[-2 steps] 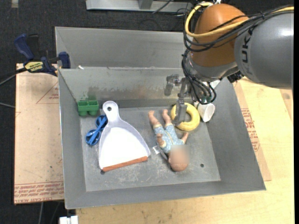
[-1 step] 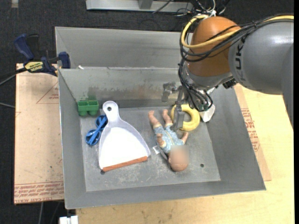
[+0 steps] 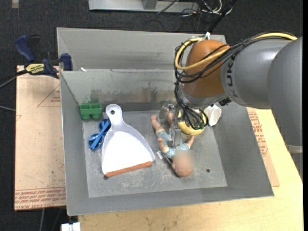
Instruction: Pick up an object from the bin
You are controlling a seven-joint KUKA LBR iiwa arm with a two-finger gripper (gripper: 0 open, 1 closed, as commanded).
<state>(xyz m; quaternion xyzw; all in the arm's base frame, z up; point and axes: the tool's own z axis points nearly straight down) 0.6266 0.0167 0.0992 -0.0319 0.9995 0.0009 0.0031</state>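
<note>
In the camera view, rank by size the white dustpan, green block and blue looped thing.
1. White plastic dustpan with orange lip, largest.
2. Blue looped plastic piece and green plastic block look about alike.

Count for your log: the bin [image 3: 144, 189] holds one white dustpan [image 3: 122, 148], one green block [image 3: 90, 110], one blue looped item [image 3: 99, 134], one small doll [image 3: 182, 163] and one white cup-like piece [image 3: 213, 114].

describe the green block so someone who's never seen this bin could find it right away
Look in the grey metal bin, at the back left corner of its floor, beside the handle of the white dustpan. The green block sits there by the back wall: the only green thing, squat and boxy, unlike the thin blue loops nearby.
</note>
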